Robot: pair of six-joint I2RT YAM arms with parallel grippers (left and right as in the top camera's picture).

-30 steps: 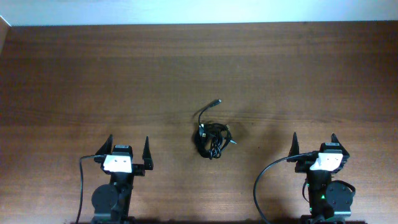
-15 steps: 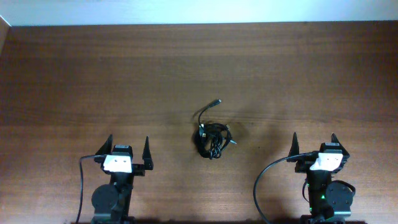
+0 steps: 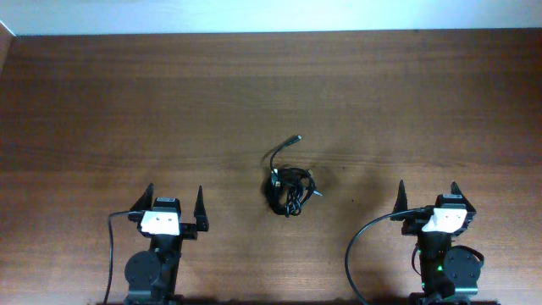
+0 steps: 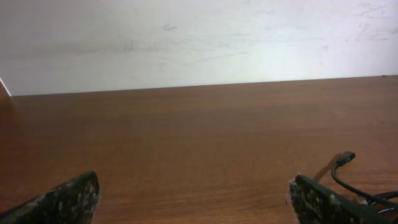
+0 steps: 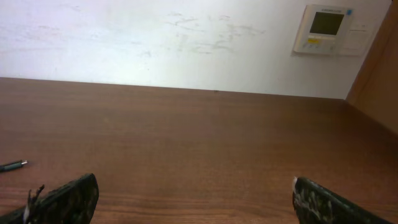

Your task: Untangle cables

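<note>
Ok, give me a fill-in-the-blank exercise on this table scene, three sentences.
1. The left tool and right tool both stand ____.
2. The cables lie bunched on the table, gripped by ____ tool.
3. The wall panel shows only in the ____ wrist view.
Missing words: open; neither; right.

No readable text anywhere. The wall control panel (image 5: 328,29) has a display and small print, both too blurred to read.

Black cables (image 3: 288,188) on a reddish-brown, wood-grained table (image 3: 127,102); off-white, faintly scuffed wall (image 4: 186,37); cream control panel (image 5: 328,28).
</note>
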